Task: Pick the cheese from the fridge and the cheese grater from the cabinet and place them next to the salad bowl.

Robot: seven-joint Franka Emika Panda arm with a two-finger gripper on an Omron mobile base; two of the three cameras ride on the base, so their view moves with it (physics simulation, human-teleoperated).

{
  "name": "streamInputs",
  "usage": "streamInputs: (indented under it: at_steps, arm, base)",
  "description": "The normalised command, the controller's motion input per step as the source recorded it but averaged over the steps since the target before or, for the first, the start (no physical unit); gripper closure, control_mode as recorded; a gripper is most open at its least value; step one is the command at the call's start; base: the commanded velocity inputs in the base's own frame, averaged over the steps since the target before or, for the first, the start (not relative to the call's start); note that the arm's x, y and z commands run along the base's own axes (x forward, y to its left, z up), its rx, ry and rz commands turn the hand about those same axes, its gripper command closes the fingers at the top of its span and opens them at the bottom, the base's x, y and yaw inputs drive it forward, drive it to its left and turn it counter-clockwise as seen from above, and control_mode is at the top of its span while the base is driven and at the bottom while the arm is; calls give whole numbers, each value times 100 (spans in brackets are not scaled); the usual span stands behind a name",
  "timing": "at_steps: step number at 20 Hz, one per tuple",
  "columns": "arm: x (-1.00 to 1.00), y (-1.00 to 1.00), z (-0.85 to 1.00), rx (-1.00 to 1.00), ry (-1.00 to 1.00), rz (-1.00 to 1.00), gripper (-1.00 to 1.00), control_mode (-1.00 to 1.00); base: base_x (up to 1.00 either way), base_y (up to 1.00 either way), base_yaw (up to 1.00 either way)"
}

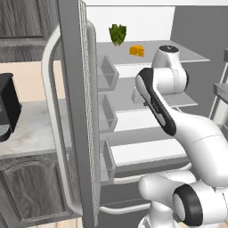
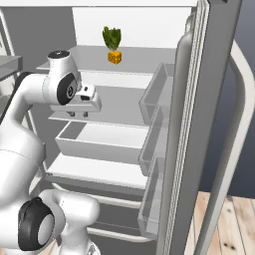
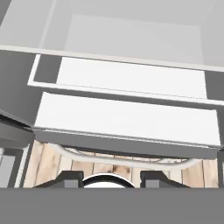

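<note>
The fridge (image 1: 75, 111) stands open, its door (image 2: 209, 124) swung wide. The cheese (image 1: 136, 50), a small orange wedge (image 2: 115, 57), lies on the top shelf, just in front of a green leafy vegetable (image 1: 117, 34). My gripper (image 2: 78, 114) hangs in front of the middle shelf, well below the cheese and to its left in the right base view, pointing down. In the hand view the gripper (image 3: 111, 178) looks down on lower white shelves (image 3: 127, 118) and wooden floor. Its jaws are spread apart, with nothing between them. The cheese grater and the salad bowl are out of view.
Clear door bins (image 1: 107, 73) line the inside of the door (image 2: 154, 94). The long curved handle (image 1: 51, 116) runs down the door's outer side. A dark appliance (image 1: 6, 107) sits on the marble counter (image 1: 31, 129) to the left, under a dark wood-grain cabinet (image 1: 22, 26).
</note>
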Motion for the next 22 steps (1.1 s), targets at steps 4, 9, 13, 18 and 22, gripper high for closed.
streamInputs:
  at_steps: [4,9,13,18,22]
  arm:
    - [-1,0,0,0,0,0,-100,-100]
    - [0,1,-1,0,-1,0,-100,-100]
    - [0,-11,32,0,-4,0,-100,-100]
    - [-16,-26,54,6,-12,0,-100,-100]
    - [-11,-22,64,7,-19,0,-100,-100]
  base:
    - [0,0,0]
    - [0,0,0]
    - [0,0,0]
    - [0,0,0]
    - [0,0,0]
